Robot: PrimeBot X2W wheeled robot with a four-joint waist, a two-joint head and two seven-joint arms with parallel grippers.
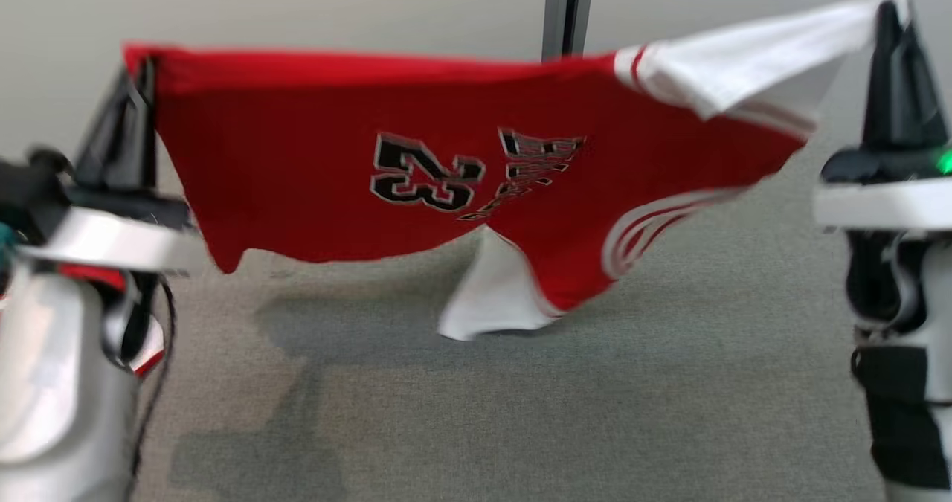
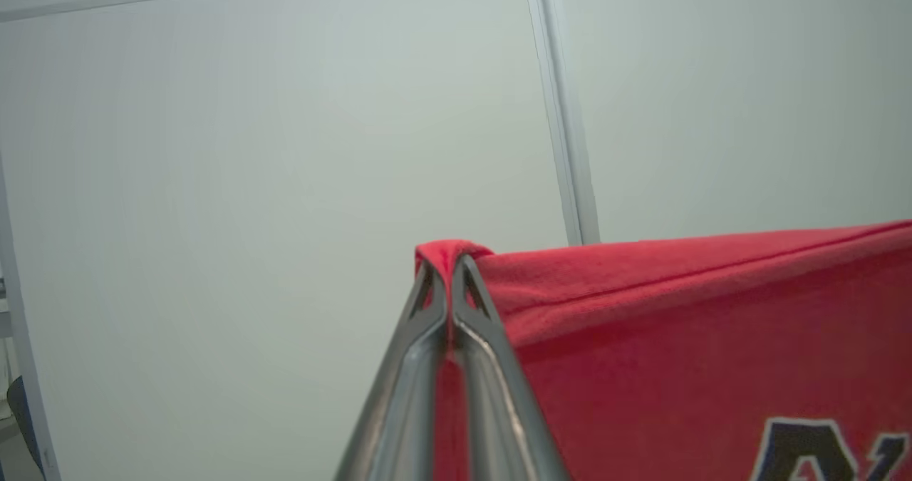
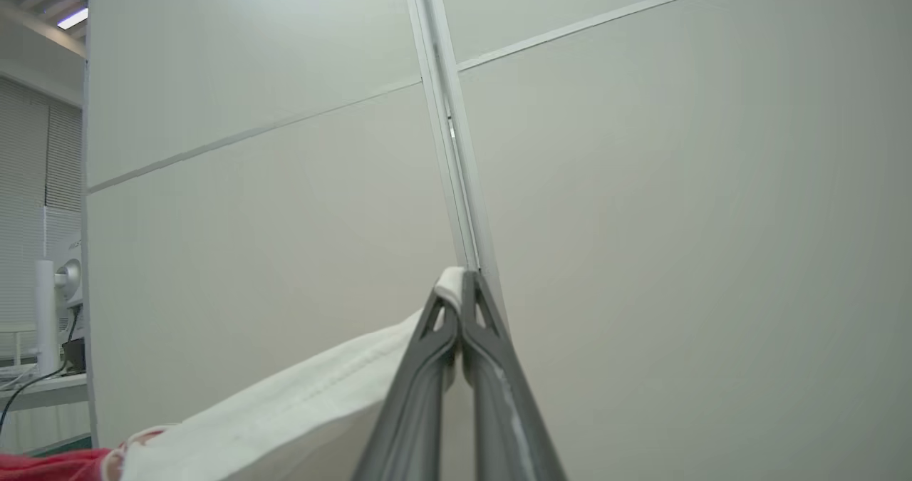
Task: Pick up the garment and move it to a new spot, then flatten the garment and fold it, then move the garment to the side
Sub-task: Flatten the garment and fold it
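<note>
Garment (image 1: 312, 167) being held stretched in air over grey surface (image 1: 520, 413), red corner being clenched in left fingers (image 2: 420, 338), white corner in right fingers (image 3: 427, 353). Risk: thin grip being tugged loose, garment dropping crumpled.

The garment (image 1: 297, 190) is bright red, with a black "23" and black lettering, both edged in white. One end of it is white, red-and-white stripes band its seams, and a white flap hangs at its lower edge. The left gripper (image 1: 143, 67) and right gripper (image 1: 889, 11) look black from the head and grey in the wrist views. A green light (image 1: 944, 161) glows below the right gripper. The surface (image 1: 520, 413) beneath is flecked grey, and the wall (image 2: 214, 146) is pale grey-white.
</note>
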